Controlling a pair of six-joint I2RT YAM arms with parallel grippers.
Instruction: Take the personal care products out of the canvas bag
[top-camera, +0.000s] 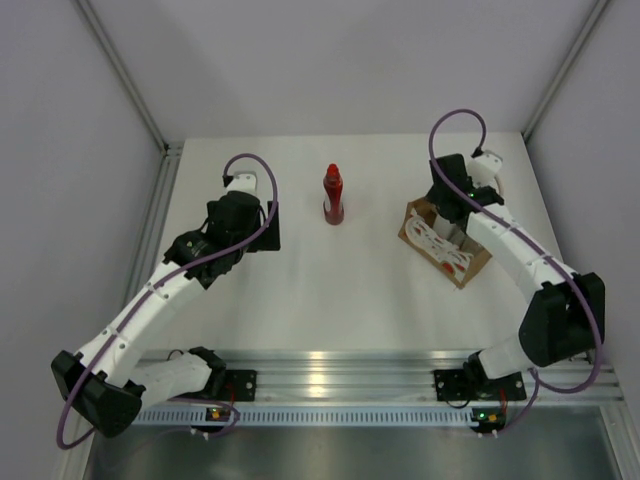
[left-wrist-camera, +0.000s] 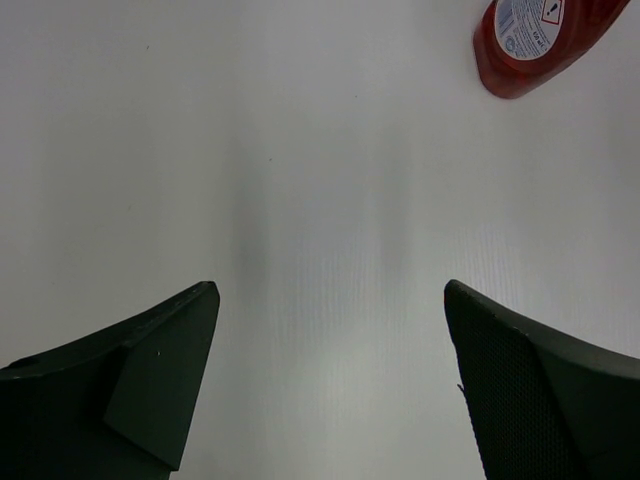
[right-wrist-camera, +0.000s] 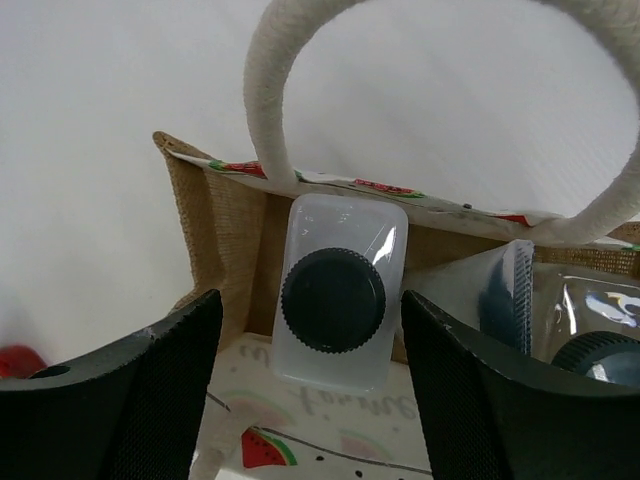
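The red bottle (top-camera: 333, 195) stands upright on the table at centre back; its lower body shows in the left wrist view (left-wrist-camera: 535, 35). The canvas bag (top-camera: 447, 250) sits at the right with its cream handle (right-wrist-camera: 265, 100) looped up. My right gripper (top-camera: 452, 228) is open above the bag's mouth. In the right wrist view its jaws (right-wrist-camera: 310, 300) stand either side of the white bottle (right-wrist-camera: 345, 220) with a dark cap, with gaps on both sides. The tube (right-wrist-camera: 510, 290) and the clear bottle's cap (right-wrist-camera: 592, 352) lie in the bag beside it. My left gripper (top-camera: 267, 228) is open and empty (left-wrist-camera: 330, 290) over bare table, left of the red bottle.
The bag's burlap wall (right-wrist-camera: 225, 230) and printed rim lie just behind the white bottle. Grey enclosure walls stand on both sides of the white table (top-camera: 300, 290). An aluminium rail (top-camera: 330, 375) runs along the near edge.
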